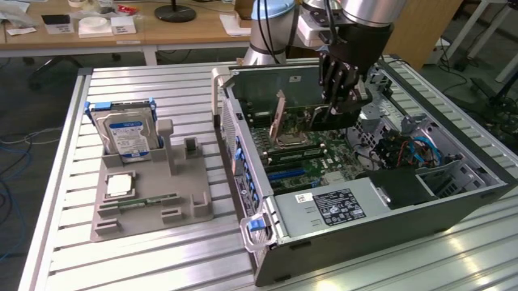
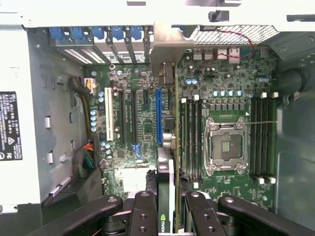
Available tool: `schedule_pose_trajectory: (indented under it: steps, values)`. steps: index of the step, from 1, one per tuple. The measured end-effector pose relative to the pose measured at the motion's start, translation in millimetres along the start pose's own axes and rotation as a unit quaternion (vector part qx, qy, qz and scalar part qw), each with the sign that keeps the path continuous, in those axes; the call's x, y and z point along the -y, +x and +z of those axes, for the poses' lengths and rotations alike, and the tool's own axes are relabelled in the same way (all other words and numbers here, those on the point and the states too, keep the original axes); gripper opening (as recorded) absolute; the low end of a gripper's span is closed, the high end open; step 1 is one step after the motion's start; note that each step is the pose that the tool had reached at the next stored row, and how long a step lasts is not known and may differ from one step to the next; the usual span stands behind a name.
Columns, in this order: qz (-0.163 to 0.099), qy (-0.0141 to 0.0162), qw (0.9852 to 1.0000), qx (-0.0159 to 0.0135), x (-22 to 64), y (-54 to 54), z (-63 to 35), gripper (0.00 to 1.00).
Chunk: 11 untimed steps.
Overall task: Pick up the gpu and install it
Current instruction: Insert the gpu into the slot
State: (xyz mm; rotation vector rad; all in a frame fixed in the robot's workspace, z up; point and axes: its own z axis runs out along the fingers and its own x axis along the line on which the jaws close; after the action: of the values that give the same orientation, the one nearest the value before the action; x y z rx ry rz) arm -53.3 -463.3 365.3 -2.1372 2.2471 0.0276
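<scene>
My gripper point(image 1: 334, 108) reaches down into the open computer case point(image 1: 389, 212), shut on the gpu point(image 1: 326, 119). In the wrist view the gpu point(image 2: 166, 172) is a thin black card held on edge between my two fingers point(image 2: 144, 212), with my gripper point(image 2: 170, 216) closed around its near end. The card runs along the motherboard point(image 2: 133, 128) just beside the blue slot point(image 2: 158, 118). Its silvery bracket point(image 2: 167, 49) is still held up, short of the case's rear wall and the blue latches point(image 2: 110, 34). The card is not yet seated in a slot.
On the exterior view's left, a grey fixture tray point(image 1: 186, 209) holds the upright hard drive point(image 1: 125, 134), a processor point(image 1: 120, 185) and a green memory stick point(image 1: 147, 200). Inside the case are the power supply point(image 1: 332, 206), the empty processor socket point(image 2: 226, 145) and cable bundles point(image 1: 404, 148).
</scene>
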Motion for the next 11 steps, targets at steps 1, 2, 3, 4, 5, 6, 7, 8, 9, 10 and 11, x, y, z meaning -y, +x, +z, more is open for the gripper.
schedule_pose_trajectory:
  steps: [1, 2, 3, 4, 5, 6, 7, 8, 9, 10, 11]
  values:
    - [0.000, 0.0000, 1.0000, 0.0000, 0.0, 0.0, 0.0, 0.27]
    - [0.000, 0.0000, 1.0000, 0.0000, 0.0, 0.0, 0.0, 0.27]
    - [0.000, 0.0000, 1.0000, 0.0001, 0.0, 0.0, 0.3, 0.27]
    - [0.000, 0.0000, 1.0000, 0.0001, 0.0, 0.1, 1.4, 0.27]
    - [0.000, 0.0000, 1.0000, 0.0001, 0.0, 0.2, 2.8, 0.27]
    - [0.000, 0.0000, 1.0000, 0.0001, -0.1, 0.2, 4.2, 0.27]
    - [0.000, 0.0000, 1.0000, 0.0000, -0.1, 0.3, 5.3, 0.27]
    - [0.000, 0.0000, 1.0000, 0.0001, -0.2, 0.3, 6.5, 0.27]
    - [0.000, 0.0000, 1.0000, 0.0001, -0.2, 0.3, 7.2, 0.27]
    - [0.000, 0.0000, 1.0000, 0.0000, -0.3, 0.4, 7.3, 0.27]
    - [0.000, 0.0000, 1.0000, -0.0001, -0.3, 0.4, 7.3, 0.27]
